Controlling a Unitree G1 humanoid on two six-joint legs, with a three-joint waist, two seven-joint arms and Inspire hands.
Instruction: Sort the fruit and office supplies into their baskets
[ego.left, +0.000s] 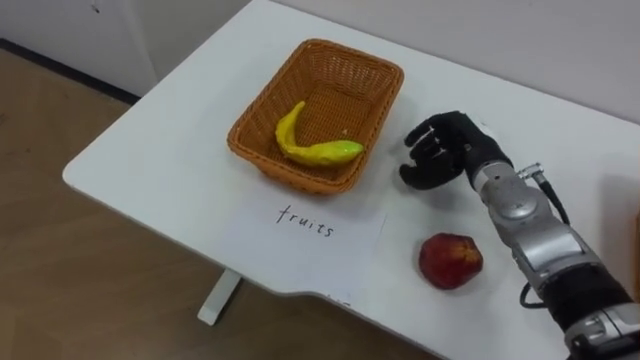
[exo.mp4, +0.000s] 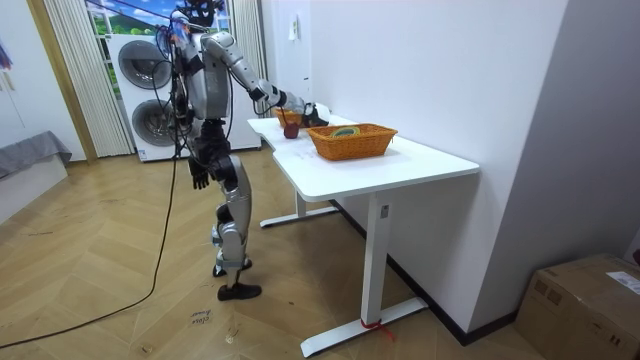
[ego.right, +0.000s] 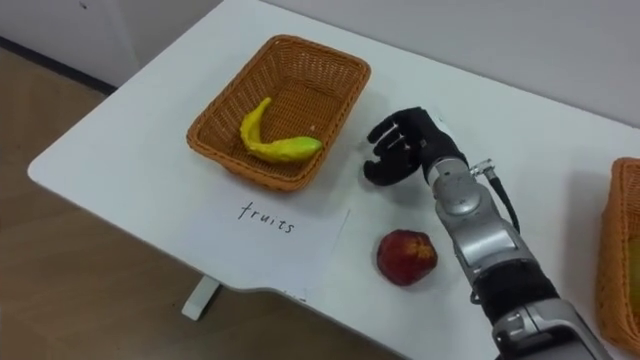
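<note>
You have the red apple (ego.left: 450, 261) lying loose on the white bench (ego.left: 170, 150), at about 5 o'clock from the wicker basket (ego.left: 290, 172) and apart from it. A yellow banana (ego.left: 300, 150) lies inside that basket. Your right robot hand (ego.left: 438, 150) hovers just at 3 o'clock of the basket, at 12 o'clock of the apple, clenched on nothing. A handwritten paper sheet (ego.left: 300, 235) lies at 6 o'clock of the basket. A second basket (ego.right: 615, 250) sits at the far 3 o'clock edge. Your left robot hand (exo.mp4: 200, 178) hangs by the hip; its grip is fully open.
</note>
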